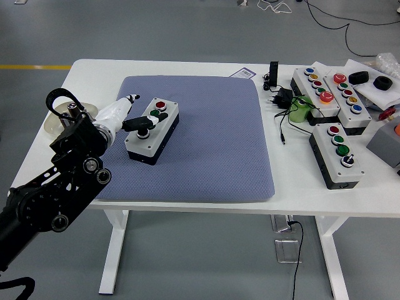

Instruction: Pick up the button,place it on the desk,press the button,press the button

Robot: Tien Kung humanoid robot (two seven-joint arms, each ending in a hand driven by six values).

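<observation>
A grey button box with a black base lies on the blue-grey mat, at its left part. Its top carries a red button, a green button and a black knob. My left hand, white with dark fingertips, reaches in from the left edge of the mat. One dark finger lies across the box top beside the black knob and touches it. Another finger points up and away from the box. The hand grasps nothing. No right arm shows.
Three more button boxes sit on the bare table at the right, with a black adapter, cables and a green object. A round transparent dish lies behind my left arm.
</observation>
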